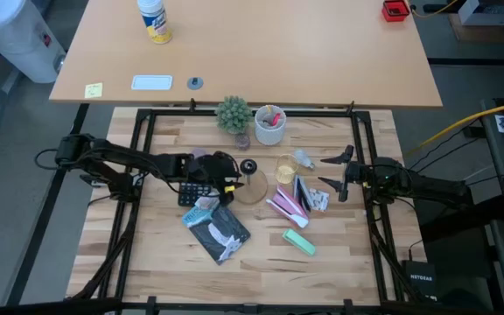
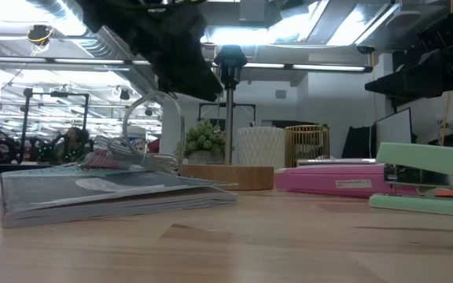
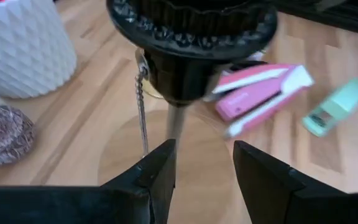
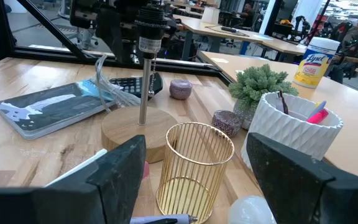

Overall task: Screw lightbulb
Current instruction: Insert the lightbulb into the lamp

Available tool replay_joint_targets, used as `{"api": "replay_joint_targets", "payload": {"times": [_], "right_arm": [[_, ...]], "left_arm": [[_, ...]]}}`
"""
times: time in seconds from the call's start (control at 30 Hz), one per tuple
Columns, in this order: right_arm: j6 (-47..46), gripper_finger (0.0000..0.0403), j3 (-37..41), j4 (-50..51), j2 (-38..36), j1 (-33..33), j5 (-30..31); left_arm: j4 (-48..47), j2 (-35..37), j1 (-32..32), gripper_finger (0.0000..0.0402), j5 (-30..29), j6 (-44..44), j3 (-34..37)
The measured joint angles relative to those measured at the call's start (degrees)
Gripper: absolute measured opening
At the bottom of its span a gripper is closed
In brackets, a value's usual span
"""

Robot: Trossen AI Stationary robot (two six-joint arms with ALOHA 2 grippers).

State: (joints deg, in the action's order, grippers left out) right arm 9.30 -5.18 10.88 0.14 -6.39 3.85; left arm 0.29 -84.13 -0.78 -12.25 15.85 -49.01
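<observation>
One lightbulb [image 1: 304, 159] lies well below right jaws [image 1: 332, 171].

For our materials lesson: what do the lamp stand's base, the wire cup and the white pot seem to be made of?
Lamp stand base: looks like pale wood, matte, with faint grain showing.
Wire cup: thin gold-coloured wire, probably metal, since the bars glint.
White pot: opaque white with moulded facets, ceramic or plastic; the look leaves it open.

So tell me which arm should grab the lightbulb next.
Right. The open right gripper sits well above the lightbulb, which shows at its fingers in the right wrist view. The left gripper, also open, is at the lamp stand's socket, farther from it.
</observation>
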Motion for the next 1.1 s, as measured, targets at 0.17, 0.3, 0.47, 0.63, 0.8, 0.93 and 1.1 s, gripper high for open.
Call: {"api": "replay_joint_targets", "payload": {"times": [0.17, 0.3, 0.47, 0.63, 0.8, 0.93, 1.1], "right_arm": [[-0.01, 0.0285, -0.01, -0.02, 0.0, 0.0, 0.0], [-0.02, 0.0285, -0.01, 0.02, -0.01, 0.0, 0.01], [0.0, 0.0285, -0.01, 0.04, 0.0, 0.0, 0.01], [-0.01, 0.0285, -0.01, 0.02, -0.01, 0.0, 0.01], [-0.01, 0.0285, 0.0, -0.03, 0.0, 0.01, 0.01], [0.0, 0.0285, 0.0, -0.01, -0.02, 0.0, 0.01], [-0.02, 0.0285, -0.01, -0.05, -0.02, 0.0, 0.01]], "left_arm": [[8.1, -5.07, -0.28, 0.0153, -4.47, 0.13, 0.04], [16.61, -9.76, -0.34, 0.0153, -5.33, -0.91, 0.04], [21.03, -12.97, -0.34, 0.0153, -7.51, -1.5, -0.07], [19.99, -12.87, -0.38, 0.0135, -13.58, -2.8, -0.13], [19.39, -12.86, -0.28, 0.0085, -17.14, -5.88, 0.04], [19.5, -12.86, -0.23, 0.0041, -18.86, -6.85, 0.04], [20.03, -12.84, 0.03, 0.0026, -22.3, -6.6, 0.01]]}}
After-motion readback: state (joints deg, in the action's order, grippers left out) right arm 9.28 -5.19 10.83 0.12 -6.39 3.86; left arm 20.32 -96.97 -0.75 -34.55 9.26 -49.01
